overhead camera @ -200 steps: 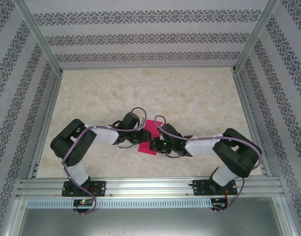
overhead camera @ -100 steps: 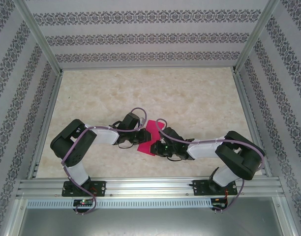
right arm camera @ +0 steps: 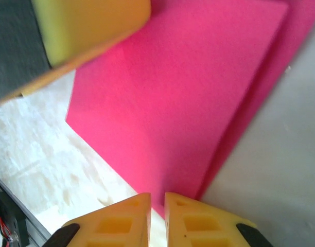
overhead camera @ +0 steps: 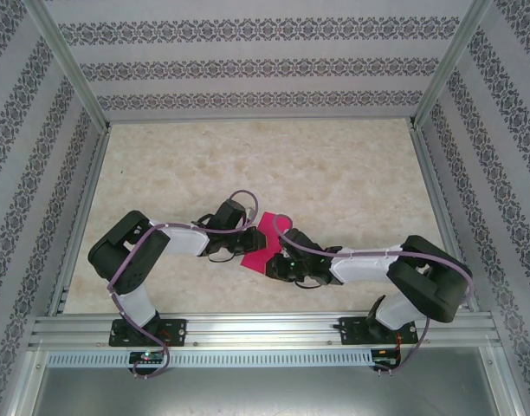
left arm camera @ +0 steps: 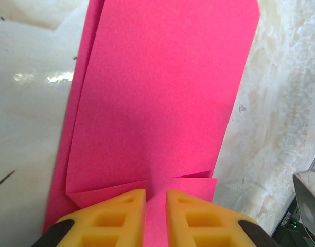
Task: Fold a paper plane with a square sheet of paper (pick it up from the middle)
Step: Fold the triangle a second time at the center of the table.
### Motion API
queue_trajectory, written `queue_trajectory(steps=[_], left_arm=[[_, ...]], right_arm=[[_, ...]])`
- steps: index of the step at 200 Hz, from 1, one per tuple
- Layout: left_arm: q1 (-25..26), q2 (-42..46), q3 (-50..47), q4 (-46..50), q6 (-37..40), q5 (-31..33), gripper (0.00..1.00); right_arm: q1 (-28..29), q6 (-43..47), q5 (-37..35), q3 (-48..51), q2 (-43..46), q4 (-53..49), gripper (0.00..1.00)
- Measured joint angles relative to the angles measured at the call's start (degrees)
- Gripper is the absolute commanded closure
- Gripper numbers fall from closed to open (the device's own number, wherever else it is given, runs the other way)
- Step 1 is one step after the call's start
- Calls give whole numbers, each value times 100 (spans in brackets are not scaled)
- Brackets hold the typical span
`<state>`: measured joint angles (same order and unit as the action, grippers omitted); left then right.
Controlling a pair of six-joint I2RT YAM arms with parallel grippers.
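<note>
The square sheet of paper (overhead camera: pixel 263 236) is magenta-pink and lies partly folded on the marbled table between my two grippers. In the left wrist view the paper (left arm camera: pixel 162 92) has a long flap folded over it and a crease just ahead of my left gripper (left arm camera: pixel 156 198). The yellow fingertips rest on the sheet, nearly shut, with a thin slit between them. My left gripper (overhead camera: pixel 245 243) sits at the sheet's left side. My right gripper (overhead camera: pixel 276 264) is at the near corner. The right gripper (right arm camera: pixel 157 203) is also almost shut, tips at the edge of the paper (right arm camera: pixel 183 92).
The table (overhead camera: pixel 334 165) stretches bare toward the back wall. Aluminium rails (overhead camera: pixel 265 329) frame the near edge and both sides. One left finger (right arm camera: pixel 90 25) shows at the top left of the right wrist view. Both forearms nearly meet over the table's middle.
My right gripper has slid a little toward the near edge along the paper, and its elbow has swung out right. The left arm has hardly moved.
</note>
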<state>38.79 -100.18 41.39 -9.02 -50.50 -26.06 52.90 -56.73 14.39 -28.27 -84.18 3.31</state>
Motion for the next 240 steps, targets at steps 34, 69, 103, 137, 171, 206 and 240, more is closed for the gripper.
queue_trajectory(steps=[34, 69, 103, 137, 171, 206, 240], left_arm=[[0, 11, -22, -26, 2, 2, 80], [0, 11, -26, -39, 2, 2, 80], [0, 13, -26, -39, 2, 2, 80], [0, 13, -26, -37, 4, 2, 80], [-2, 13, -26, -37, 7, 22, 80], [-2, 13, -26, -37, 4, 24, 80], [-2, 13, -26, -37, 2, 24, 80]], right_arm=[[44, -42, -175, 0, 507, -516, 83], [61, -199, -431, 0, 883, -308, 82], [74, -372, -420, -138, 378, 142, 83], [74, -581, -382, -166, -326, 511, 85], [184, -763, -415, -55, -459, 798, 85], [328, -833, -525, 35, -452, 973, 85], [446, -964, -557, 144, -269, 852, 84]])
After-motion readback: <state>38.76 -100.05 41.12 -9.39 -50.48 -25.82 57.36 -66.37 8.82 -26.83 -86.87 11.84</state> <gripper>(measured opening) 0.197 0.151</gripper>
